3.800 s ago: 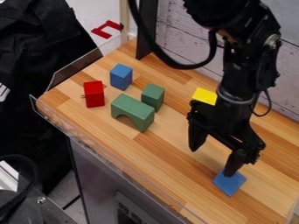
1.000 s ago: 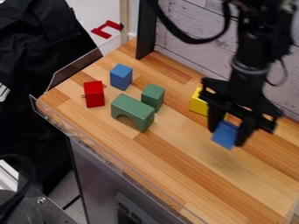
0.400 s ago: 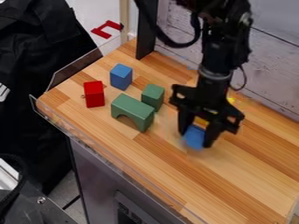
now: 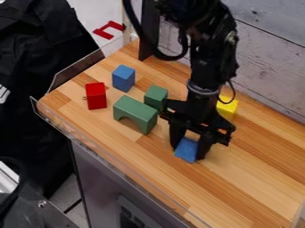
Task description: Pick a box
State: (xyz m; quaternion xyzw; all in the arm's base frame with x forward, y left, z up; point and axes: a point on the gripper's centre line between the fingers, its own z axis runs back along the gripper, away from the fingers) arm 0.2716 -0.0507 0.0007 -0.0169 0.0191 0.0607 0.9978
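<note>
The black gripper (image 4: 189, 148) hangs low over the middle of the wooden table, right of the green arch block. It is shut on a blue block (image 4: 186, 150), whose front face shows between the two fingers. That block touches the table. Another blue block (image 4: 123, 78) stands toward the back left, with a red block (image 4: 96, 95) to its left and nearer the front.
A green arch block (image 4: 135, 113) stands left of the gripper, a small green block (image 4: 156, 96) right behind it. A yellow block (image 4: 227, 107) sits behind the arm to the right. A clear rim (image 4: 107, 151) runs along the wooden table's (image 4: 256, 178) front edge.
The gripper took hold of the blue block at the right and carried it left across the table. The yellow block, partly behind the arm before, now shows to its right.
</note>
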